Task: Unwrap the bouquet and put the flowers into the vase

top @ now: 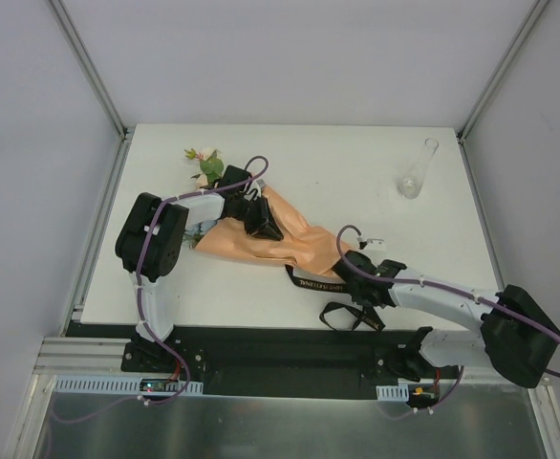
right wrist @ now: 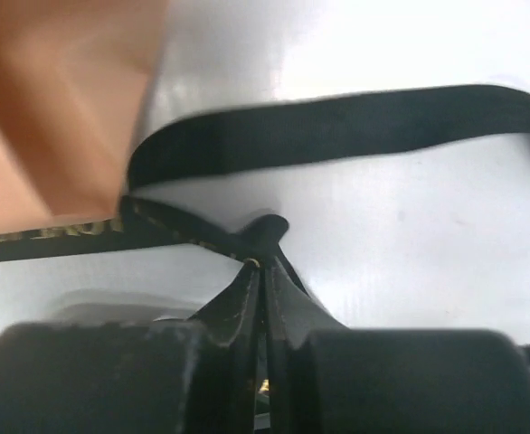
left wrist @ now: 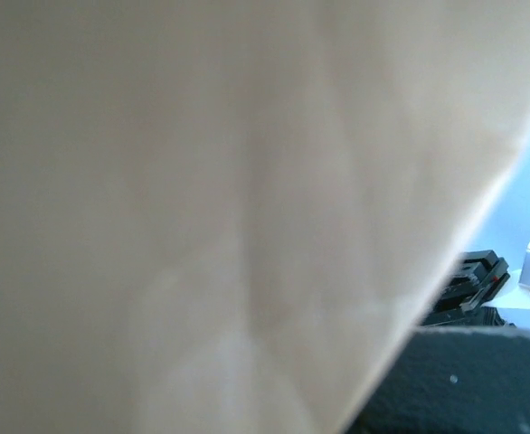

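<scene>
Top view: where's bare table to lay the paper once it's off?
Bare table between flowers and vase; also a near-edge strip left of the ribbon. Crowded mid-table around the bouquet.

I look down on a white counter [top: 328, 163] that fills the middle of the overhead frame, and the same pale surface shows in the right half of my right wrist view [right wrist: 410, 226]. Plain grey walls [top: 290, 57] close it in, with one aluminium strut [top: 89, 67] slanting from the upper left and another [top: 505, 67] from the upper right. Along the lower edge a black plate [top: 290, 349] runs beside the counter, with white slotted ducts [top: 98, 384] just below it and brushed metal sheet [top: 280, 426] at the bottom.
</scene>
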Controlling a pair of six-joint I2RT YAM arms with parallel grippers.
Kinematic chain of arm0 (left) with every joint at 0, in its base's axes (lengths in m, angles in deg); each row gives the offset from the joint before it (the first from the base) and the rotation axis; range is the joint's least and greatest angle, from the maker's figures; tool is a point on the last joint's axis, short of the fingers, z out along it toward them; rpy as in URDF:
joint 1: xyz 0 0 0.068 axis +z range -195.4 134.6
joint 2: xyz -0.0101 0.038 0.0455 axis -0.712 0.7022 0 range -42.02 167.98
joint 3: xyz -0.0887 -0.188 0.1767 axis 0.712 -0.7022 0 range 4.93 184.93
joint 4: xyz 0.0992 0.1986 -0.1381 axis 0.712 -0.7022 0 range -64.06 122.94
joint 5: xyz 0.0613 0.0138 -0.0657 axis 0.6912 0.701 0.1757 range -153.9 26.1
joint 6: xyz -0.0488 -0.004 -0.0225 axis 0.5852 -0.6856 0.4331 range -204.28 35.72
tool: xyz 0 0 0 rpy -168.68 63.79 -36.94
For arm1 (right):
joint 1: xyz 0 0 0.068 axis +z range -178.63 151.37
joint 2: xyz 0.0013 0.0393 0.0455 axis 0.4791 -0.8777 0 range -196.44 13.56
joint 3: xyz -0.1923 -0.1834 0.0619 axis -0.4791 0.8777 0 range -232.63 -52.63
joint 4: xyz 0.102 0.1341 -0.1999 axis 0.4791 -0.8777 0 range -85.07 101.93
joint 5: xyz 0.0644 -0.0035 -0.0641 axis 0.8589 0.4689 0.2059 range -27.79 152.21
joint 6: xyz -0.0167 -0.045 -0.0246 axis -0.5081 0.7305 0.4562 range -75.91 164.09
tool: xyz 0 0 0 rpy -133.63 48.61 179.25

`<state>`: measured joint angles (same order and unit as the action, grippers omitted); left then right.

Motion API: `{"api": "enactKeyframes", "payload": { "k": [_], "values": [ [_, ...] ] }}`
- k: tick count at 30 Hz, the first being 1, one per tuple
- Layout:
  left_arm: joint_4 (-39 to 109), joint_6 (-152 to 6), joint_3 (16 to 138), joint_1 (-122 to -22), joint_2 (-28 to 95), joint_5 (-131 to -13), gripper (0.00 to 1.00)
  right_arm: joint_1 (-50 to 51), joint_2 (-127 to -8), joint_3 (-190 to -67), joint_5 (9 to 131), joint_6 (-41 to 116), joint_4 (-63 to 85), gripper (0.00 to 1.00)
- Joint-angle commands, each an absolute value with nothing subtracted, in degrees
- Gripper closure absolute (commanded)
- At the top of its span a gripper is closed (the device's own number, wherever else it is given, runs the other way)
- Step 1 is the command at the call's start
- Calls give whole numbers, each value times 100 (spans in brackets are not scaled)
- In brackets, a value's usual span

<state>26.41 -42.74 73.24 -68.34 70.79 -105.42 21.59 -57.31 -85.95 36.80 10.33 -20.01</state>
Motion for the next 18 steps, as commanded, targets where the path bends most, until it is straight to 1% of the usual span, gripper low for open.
{"api": "enactKeyframes", "payload": {
  "k": [1,2,4,6,7,9,10,12,13,15,16,17,18],
  "values": [
    [2582,-4253,7357,-6869,6846,-10644,86,2182,-5194,-8874,2488,323,-2944,99],
    [2573,-4262,7348,-6869,6828,-10618,86,2156,-5062,-8953,2312,174,-3381,99],
    [2582,-4271,7322,-6869,6811,-10565,86,2068,-4598,-9226,1889,6,-3753,99],
    [2573,-4262,7330,-6869,6828,-10591,86,1621,-4245,-9367,1739,110,-4062,99],
    [2573,-4262,7348,-6869,6846,-10609,86,1106,-3851,-9472,1765,415,-4071,99],
    [2582,-4254,7331,-6869,6846,-10609,86,480,-3419,-9630,2001,812,-4063,99],
    [2582,-4262,7322,-6869,6828,-10592,86,-210,-3016,-9901,2098,1275,-4063,99],
    [2582,-4271,7322,-6869,6819,-10574,86,-926,-2680,-10279,2352,1813,-4063,99],
    [2573,-4262,7330,-6869,6845,-10591,86,-1678,-2496,-10716,2467,2329,-4063,99],
    [2573,-4262,7357,-6869,6863,-10635,86,-2420,-2476,-11263,3046,2781,-4071,99],
    [2573,-4262,7357,-6869,6837,-10627,86,-3102,-2624,-11518,3318,3018,-4097,99],
    [2582,-4262,7339,-6869,6837,-10618,86,-3422,-2739,-12043,3608,3359,-4141,99],
    [2573,-4271,7339,-6869,6828,-10618,86,-3713,-2862,-12265,4124,3511,-4194,99]
  ]
}}
